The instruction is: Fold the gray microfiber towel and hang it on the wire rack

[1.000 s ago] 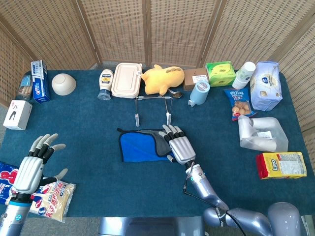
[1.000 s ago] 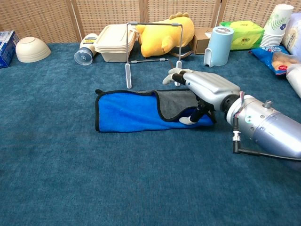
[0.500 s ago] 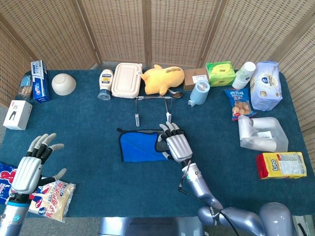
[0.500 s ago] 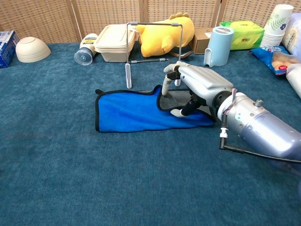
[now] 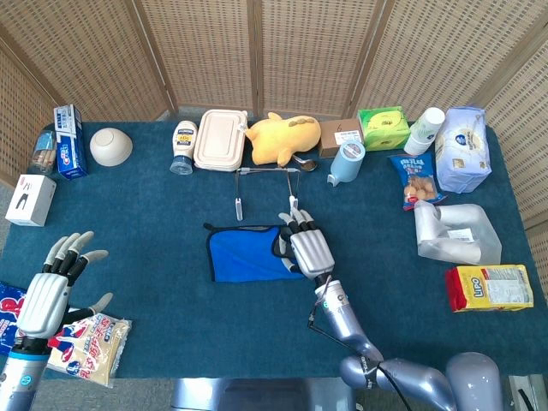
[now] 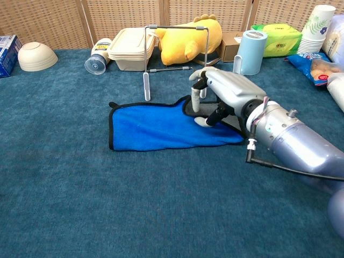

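The towel [image 6: 156, 126] lies flat at table centre, the rack [image 6: 174, 51] just beyond at 12 o'clock. The right hand [image 6: 226, 94] apparently pinches its folded right edge. The left hand [image 5: 53, 287] hovers, fingers spread, empty.

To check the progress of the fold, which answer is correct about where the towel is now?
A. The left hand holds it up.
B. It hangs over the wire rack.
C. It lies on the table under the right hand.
C: the towel lies flat on the table, its right end under the right hand, and the wire rack stands bare behind it.
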`<state>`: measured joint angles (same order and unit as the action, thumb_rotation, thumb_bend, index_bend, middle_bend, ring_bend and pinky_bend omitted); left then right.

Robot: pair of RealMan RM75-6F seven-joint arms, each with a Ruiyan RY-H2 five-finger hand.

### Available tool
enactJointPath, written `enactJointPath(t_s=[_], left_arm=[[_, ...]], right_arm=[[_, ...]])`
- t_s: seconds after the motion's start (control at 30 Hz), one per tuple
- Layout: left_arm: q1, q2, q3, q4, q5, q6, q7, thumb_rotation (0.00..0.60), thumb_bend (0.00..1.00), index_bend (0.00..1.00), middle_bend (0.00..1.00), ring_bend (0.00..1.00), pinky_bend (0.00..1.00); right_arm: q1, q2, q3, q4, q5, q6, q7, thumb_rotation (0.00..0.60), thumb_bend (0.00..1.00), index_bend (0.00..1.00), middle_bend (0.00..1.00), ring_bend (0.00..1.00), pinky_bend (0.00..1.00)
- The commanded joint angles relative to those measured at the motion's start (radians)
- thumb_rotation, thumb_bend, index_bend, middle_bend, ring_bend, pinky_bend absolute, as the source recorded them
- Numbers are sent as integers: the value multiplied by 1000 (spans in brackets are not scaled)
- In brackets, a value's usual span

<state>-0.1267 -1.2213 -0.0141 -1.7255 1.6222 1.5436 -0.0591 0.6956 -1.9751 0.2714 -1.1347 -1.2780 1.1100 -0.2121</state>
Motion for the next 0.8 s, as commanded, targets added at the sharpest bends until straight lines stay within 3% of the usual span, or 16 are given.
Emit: enactJointPath(t_s=[0.03, 0.8], left_arm=[[1, -1, -1, 1, 0, 1, 1, 600, 304, 260, 84, 0, 0], [10, 2, -1, -8, 8, 11, 18, 600, 304, 259, 74, 0, 0]], right_arm=[[1, 8, 5, 0, 2, 1, 2, 600, 282, 627, 166, 31, 0], [5, 73, 27, 90, 37, -44, 69, 600, 280, 613, 167, 32, 0]])
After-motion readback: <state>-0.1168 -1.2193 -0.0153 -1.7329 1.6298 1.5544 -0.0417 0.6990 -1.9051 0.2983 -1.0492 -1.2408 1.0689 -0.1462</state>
